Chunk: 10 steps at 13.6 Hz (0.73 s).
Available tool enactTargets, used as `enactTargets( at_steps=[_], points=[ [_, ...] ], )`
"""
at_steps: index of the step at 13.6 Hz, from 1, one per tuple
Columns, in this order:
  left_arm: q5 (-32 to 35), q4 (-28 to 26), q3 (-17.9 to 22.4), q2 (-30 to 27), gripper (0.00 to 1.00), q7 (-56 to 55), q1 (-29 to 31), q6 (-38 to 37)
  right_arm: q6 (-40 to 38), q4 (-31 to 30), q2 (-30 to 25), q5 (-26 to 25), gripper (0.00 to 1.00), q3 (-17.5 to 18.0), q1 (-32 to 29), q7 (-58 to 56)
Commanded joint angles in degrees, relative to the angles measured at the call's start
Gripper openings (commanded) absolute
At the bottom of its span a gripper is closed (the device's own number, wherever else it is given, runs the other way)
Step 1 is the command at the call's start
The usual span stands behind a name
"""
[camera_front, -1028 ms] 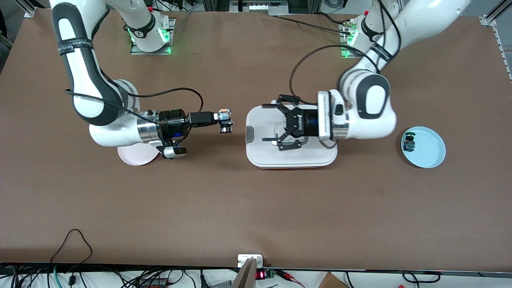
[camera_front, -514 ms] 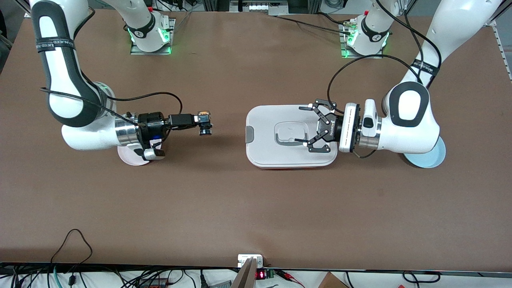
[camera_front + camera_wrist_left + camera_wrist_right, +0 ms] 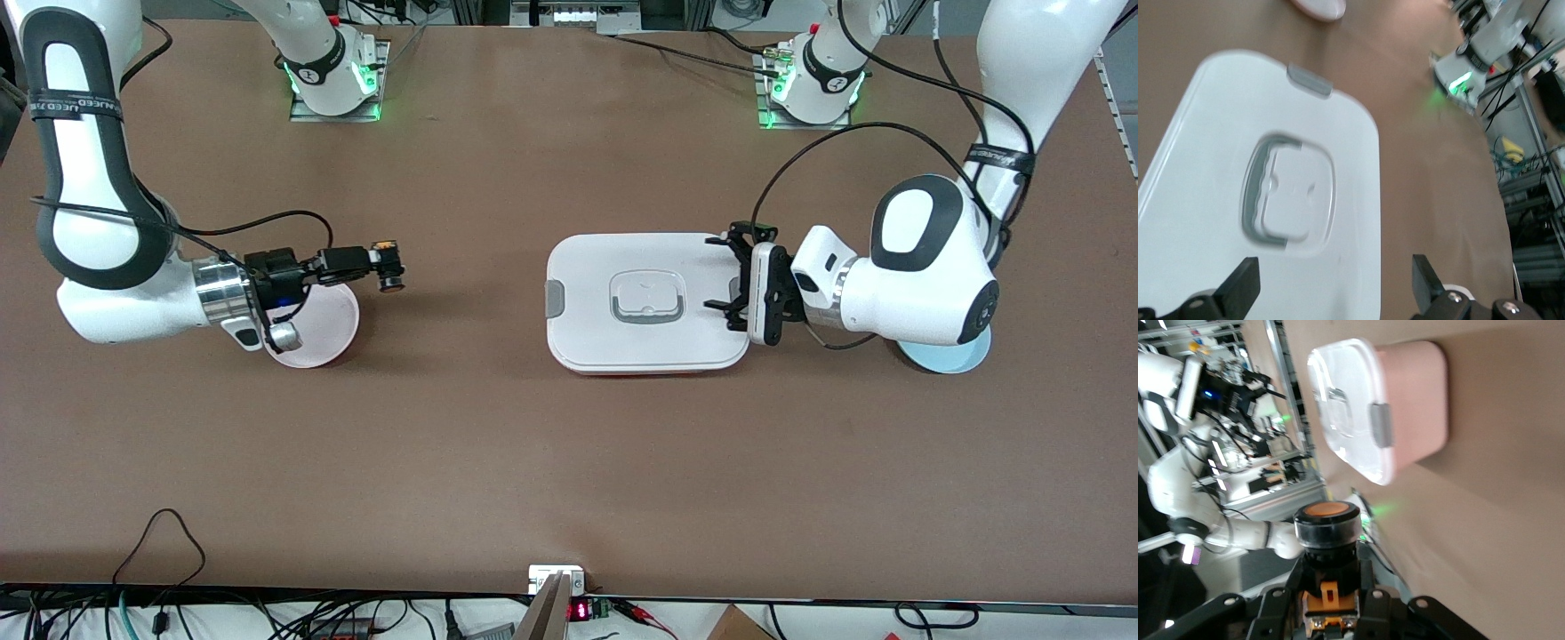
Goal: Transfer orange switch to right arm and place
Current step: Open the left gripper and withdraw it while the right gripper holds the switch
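Note:
The orange switch [image 3: 389, 269], black with an orange cap [image 3: 1327, 511], is clamped in my right gripper [image 3: 380, 263], which is shut on its body [image 3: 1331, 587]. The right arm holds it level above the table, just past the rim of the pink plate [image 3: 331, 331], pointing toward the box. My left gripper [image 3: 731, 281] stands open with nothing in it, over the end of the white lid [image 3: 645, 298] nearest the left arm. In the left wrist view its black fingertips [image 3: 1241, 287] sit wide apart above the lid [image 3: 1218, 200], the left gripper [image 3: 1333, 288] empty.
The pink box with white lid and grey handle [image 3: 1378, 413] sits mid-table. A blue plate [image 3: 958, 357] lies under the left arm's wrist, mostly hidden. The arm bases [image 3: 333, 76] stand along the table's edge farthest from the front camera.
The right arm has drawn back toward its own end with the switch, now by the pink plate. The left arm has pulled back off the lid's middle toward the blue plate, still open.

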Motion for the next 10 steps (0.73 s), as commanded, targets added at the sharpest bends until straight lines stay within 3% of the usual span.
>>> enactTargets(
  at_steps=[1,7,10],
  points=[
    [11.7,3.7,-0.6,-0.6,1.0,-10.8,0.1,-7.1,-0.8,0.0,-1.0,-9.7,0.0,0.6,-1.3,-6.3],
    [30.8,9.7,-1.3,-0.7,1.0,-37.6,-3.0,-20.6,2.1,0.1,-1.0,-34.0,0.0,0.7,-2.7,-22.9],
    [35.0,14.9,-1.3,-0.7,1.0,-50.0,-4.5,-25.7,5.8,0.0,-1.0,-42.7,0.0,0.9,-2.7,-28.5]
  ],
)
